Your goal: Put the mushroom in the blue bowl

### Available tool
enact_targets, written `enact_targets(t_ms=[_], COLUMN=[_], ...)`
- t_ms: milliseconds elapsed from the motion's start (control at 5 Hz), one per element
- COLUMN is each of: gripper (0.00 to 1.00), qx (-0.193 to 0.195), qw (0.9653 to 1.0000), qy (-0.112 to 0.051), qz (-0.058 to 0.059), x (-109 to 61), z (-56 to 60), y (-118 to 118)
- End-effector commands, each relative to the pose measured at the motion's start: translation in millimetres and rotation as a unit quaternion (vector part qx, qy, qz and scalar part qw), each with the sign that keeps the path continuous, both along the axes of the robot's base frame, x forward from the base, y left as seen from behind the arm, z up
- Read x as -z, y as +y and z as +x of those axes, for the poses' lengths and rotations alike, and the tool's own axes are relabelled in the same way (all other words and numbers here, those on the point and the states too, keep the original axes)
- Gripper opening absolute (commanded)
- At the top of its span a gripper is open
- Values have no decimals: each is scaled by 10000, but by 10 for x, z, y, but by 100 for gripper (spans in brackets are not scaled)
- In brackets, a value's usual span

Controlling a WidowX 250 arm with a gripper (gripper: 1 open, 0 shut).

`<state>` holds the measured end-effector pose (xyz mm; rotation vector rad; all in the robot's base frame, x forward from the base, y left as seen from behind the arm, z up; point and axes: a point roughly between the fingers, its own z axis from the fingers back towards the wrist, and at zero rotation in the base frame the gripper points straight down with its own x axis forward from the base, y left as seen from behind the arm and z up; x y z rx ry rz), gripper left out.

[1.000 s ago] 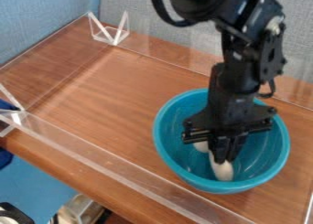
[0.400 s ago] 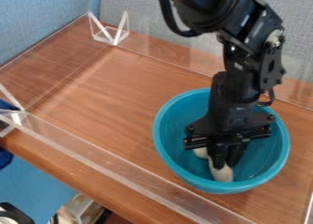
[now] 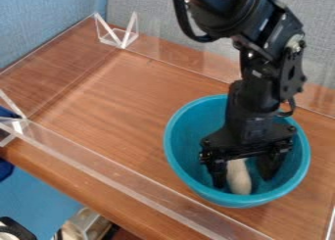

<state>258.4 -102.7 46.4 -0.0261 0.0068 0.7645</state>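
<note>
Teal-blue bowl (image 3: pixel 187 166), glossy inside, at four o'clock. In it a cream-white mushroom (image 3: pixel 240 178). Black gripper (image 3: pixel 244 167) and black arm (image 3: pixel 262 58). Reddish-brown wood-grain table (image 3: pixel 105 92); clear plastic wall (image 3: pixel 78 151); blue-grey backdrop (image 3: pixel 39 19).

The blue bowl (image 3: pixel 197 136) sits on the counter (image 3: pixel 105 92) near its front right corner, just behind the clear wall (image 3: pixel 118 180) along the front edge. The mushroom (image 3: pixel 241 178) lies inside the bowl, toward its front. The pincer (image 3: pixel 241 166) reaches down into the bowl from above, its fingers standing either side of the mushroom.
</note>
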Motion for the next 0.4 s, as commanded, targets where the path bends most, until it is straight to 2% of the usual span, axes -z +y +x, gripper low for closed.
enact_targets(t_ms=[0,200], gripper=[100,100], qx=[-136,-185], qw=[9992,9987], qy=[-304,-350], qz=[-218,-330], x=[-198,-252], z=[80,81], y=[37,49])
